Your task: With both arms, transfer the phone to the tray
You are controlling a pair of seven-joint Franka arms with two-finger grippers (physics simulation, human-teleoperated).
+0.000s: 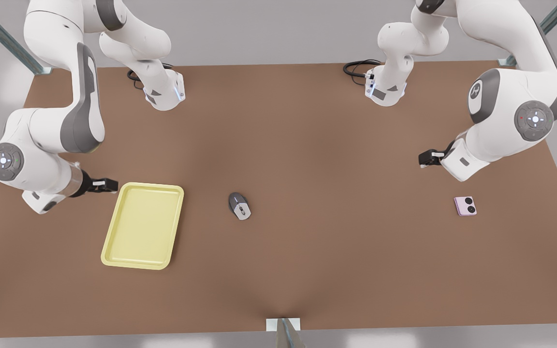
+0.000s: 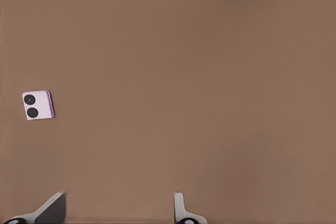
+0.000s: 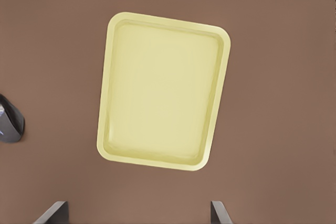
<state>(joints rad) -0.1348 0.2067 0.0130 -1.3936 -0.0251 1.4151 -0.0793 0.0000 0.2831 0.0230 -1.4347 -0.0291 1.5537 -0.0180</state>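
The brown surface [image 1: 307, 145] spans the whole scene, with a white arm bent over each side of it. The arm on the front view's left folds down sharply at the elbow, and its wrist reaches toward the tray; this is the right arm, since its wrist view looks straight down on the tray. The right gripper [image 1: 109, 184] hangs just beside the tray's far left corner, fingers [image 3: 52, 214] spread wide and holding nothing.

The arm on the front view's right curls down in the same way (it is the left arm, its camera seeing the phone). The left gripper [image 1: 426, 158] hovers over bare surface, far of the phone and a little to its left, jaws parted and empty.

The pale yellow tray [image 1: 174, 227] lies flat at the near left. The grey mouse [image 1: 239, 206] rests near the middle; the right wrist view catches just its edge. The pink phone [image 1: 465, 206] lies flat at the near right, well apart from the tray, its two black circles up [image 2: 38, 105].
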